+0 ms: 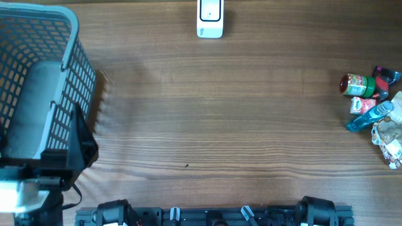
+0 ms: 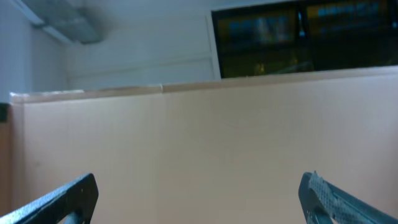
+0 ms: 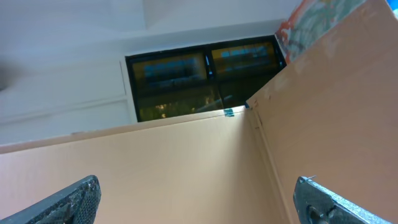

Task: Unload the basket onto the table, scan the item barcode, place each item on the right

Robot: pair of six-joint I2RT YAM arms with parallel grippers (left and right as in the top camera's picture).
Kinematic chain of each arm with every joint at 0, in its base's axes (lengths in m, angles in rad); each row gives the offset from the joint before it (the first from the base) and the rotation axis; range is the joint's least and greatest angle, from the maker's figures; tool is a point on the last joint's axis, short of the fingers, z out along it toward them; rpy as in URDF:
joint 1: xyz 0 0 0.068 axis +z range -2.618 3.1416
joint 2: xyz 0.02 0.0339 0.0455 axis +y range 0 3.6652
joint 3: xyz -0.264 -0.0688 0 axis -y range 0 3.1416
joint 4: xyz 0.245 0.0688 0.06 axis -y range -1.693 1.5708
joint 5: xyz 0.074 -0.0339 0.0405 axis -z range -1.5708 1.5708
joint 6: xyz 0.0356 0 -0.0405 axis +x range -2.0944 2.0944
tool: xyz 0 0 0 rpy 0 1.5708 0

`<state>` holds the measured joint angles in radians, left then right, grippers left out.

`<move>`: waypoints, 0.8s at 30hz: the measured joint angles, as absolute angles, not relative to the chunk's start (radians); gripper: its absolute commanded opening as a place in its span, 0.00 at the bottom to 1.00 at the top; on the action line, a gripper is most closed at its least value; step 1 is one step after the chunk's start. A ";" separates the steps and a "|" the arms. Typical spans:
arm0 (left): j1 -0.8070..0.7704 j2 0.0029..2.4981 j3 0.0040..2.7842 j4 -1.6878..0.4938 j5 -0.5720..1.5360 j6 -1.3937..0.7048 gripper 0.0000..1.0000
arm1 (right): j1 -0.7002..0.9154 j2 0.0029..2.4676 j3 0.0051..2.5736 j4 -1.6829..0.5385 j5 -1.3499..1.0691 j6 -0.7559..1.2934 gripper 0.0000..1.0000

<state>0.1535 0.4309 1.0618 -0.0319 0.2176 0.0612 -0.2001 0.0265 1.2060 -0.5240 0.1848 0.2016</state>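
No writing can be read anywhere. Markings on the red jar (image 1: 353, 83) and the white scanner (image 1: 210, 19) are too small.

The bench (image 1: 220, 125) is mid-brown wood, streaked with fine grain running across it. The basket (image 1: 70, 50) is pale grey-blue, its walls a grid of small slots. The scanner (image 1: 210, 17) is white with a pale panel outlined in black. At the right edge lie a red jar (image 1: 353, 84) with a speckled label and green cap, a translucent teal bottle (image 1: 370, 117) and a cream-and-brown printed packet (image 1: 392, 141). In the wrist views a plain peach-tan board (image 2: 217, 143) fills most of the picture. The left gripper (image 2: 199, 199) and right gripper (image 3: 196, 199) have dark grey jaws, and the window (image 3: 205, 74) is black with amber glints.
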 measured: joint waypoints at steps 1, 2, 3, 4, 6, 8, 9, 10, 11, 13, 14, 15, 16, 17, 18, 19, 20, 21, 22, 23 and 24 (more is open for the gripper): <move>0.154 0.429 1.062 -0.014 0.207 0.061 1.00 | -0.200 0.027 1.206 -0.524 0.185 0.222 1.00; 0.154 0.426 1.062 -0.006 0.205 0.061 1.00 | -0.200 0.027 1.206 -0.524 0.185 0.242 1.00; 0.154 0.416 1.061 0.001 0.202 0.061 1.00 | -0.200 0.027 1.206 -0.524 0.184 0.266 1.00; 0.154 0.407 1.061 0.001 0.203 0.061 1.00 | -0.200 0.027 1.206 -0.524 0.184 0.289 1.00; 0.154 0.364 1.061 0.003 0.203 0.061 1.00 | -0.200 0.027 1.206 -0.521 0.162 0.353 1.00; 0.154 0.309 1.061 0.003 0.203 0.061 1.00 | -0.202 0.026 1.206 -0.502 0.107 0.410 1.00; 0.154 0.290 1.061 0.001 0.203 0.061 1.00 | -0.203 0.026 1.206 -0.495 0.084 0.422 1.00; 0.154 0.263 1.061 0.000 0.203 0.061 1.00 | -0.203 0.026 1.206 -0.492 0.060 0.432 1.00; 0.154 0.241 1.061 0.000 0.203 0.061 1.00 | -0.203 0.026 1.206 -0.491 0.040 0.443 1.00; 0.154 0.181 1.061 0.000 0.203 0.061 1.00 | -0.203 0.026 1.206 -0.489 0.015 0.453 1.00; 0.154 0.150 1.061 -0.003 0.204 0.061 1.00 | -0.203 0.026 1.206 -0.487 0.008 0.457 1.00; 0.152 0.124 1.061 -0.006 0.203 0.061 1.00 | -0.203 0.026 1.206 -0.485 0.002 0.464 1.00; 0.149 0.097 1.061 -0.011 0.204 0.061 1.00 | -0.203 0.026 1.206 -0.485 -0.001 0.467 1.00; 0.145 0.078 1.061 -0.014 0.204 0.061 1.00 | -0.203 0.026 1.206 -0.486 -0.002 0.471 1.00; 0.139 0.059 1.057 -0.015 0.204 0.061 1.00 | -0.203 0.026 1.206 -0.487 -0.004 0.471 1.00; 0.135 0.043 1.049 -0.008 0.204 0.061 1.00 | -0.203 0.026 1.206 -0.490 -0.005 0.472 1.00; 0.129 0.024 1.039 -0.003 0.204 0.061 1.00 | -0.203 0.026 1.203 -0.492 -0.007 0.471 1.00; 0.123 0.014 1.035 -0.001 0.204 0.061 1.00 | -0.203 0.026 1.199 -0.490 -0.008 0.471 1.00; 0.117 0.011 1.033 0.001 0.204 0.061 1.00 | -0.203 0.026 1.192 -0.490 -0.008 0.471 1.00; 0.112 0.011 1.032 0.001 0.204 0.061 1.00 | -0.203 0.026 1.184 -0.490 -0.008 0.471 1.00; 0.106 0.011 1.029 0.001 0.203 0.061 1.00 | -0.203 0.026 1.169 -0.490 -0.008 0.471 1.00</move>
